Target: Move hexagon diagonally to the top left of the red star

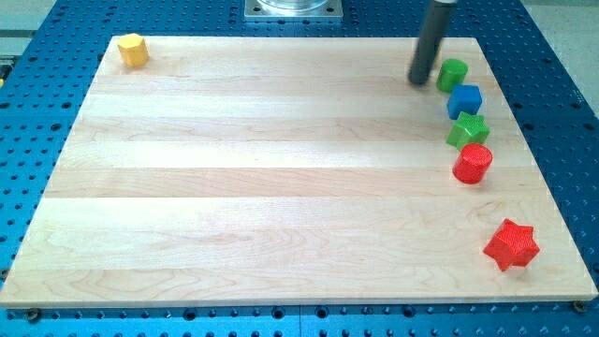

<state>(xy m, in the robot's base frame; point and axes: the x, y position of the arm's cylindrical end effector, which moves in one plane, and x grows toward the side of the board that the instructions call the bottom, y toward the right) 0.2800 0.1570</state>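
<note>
Step in hand: getting my tip point(420, 80) across the desk point(281, 187) to the yellow hexagon point(134, 50), as I judge it; the block looks untouched.
Tip position: far from the hexagon, near the view's top right, just beside the green cylinder point(452, 73) at its 9 o'clock.
Tool state: there is no grasping tool here, only a bare rod, so nothing is clenched or released; it holds nothing.
Hexagon position: the desk's top-left corner, at about 10 o'clock from the red star point(511, 244), well apart from it.
Doing it well: come round to the hexagon's 10 o'clock side, then push steadily toward 4 o'clock, stopping near the star while the hexagon sits at the star's 10 o'clock.
Risk: the blue cube point(464, 99), green star point(467, 129) and red cylinder point(473, 163) line the right edge; keep the path clear of them.
Hexagon look: small, yellow, flat-topped, faceted sides, lying flat.
</note>
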